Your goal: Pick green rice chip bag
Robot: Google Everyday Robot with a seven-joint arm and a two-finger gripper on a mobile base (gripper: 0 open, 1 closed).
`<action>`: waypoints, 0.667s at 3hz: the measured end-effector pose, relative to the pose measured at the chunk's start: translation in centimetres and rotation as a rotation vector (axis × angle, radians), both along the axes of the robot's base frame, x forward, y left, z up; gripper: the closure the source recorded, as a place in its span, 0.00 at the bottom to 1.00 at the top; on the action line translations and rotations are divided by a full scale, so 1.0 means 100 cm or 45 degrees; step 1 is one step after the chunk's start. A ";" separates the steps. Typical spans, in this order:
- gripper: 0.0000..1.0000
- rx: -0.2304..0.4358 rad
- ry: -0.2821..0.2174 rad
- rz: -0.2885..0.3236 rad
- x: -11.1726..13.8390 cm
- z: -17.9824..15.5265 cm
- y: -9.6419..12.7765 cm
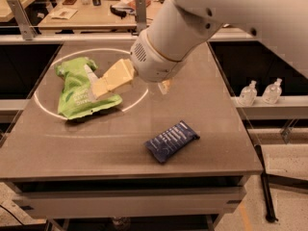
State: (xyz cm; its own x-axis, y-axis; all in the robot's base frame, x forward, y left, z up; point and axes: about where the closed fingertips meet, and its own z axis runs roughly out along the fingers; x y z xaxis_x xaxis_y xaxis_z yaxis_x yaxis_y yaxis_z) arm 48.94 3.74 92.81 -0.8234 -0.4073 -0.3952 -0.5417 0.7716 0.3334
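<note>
The green rice chip bag (76, 91) is a large crinkled lime-green bag with a white label panel. It lies flat at the left of the grey table (211, 119), inside a white ring marking. My gripper (98, 87) is cream-coloured and reaches in from the right, with its tip over the bag's right half, several centimetres above its surface. The big white arm (163, 47) hangs over the middle of the table and hides what is behind it.
A small dark-blue packet (172, 141) lies at the front right of the table. Two clear bottles (260, 92) stand on a ledge off the right edge. A cluttered wooden desk (96, 11) is behind the table. No green can shows.
</note>
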 end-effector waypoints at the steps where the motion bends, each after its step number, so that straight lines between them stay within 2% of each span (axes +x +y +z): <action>1: 0.00 0.058 0.002 0.006 0.005 -0.003 0.026; 2: 0.00 0.058 0.002 0.006 0.005 -0.003 0.026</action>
State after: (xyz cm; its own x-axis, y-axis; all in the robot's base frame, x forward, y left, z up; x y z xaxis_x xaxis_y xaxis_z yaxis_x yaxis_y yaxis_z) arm 49.48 6.39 92.54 -0.8222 -0.3931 -0.4118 -0.5448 0.7530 0.3689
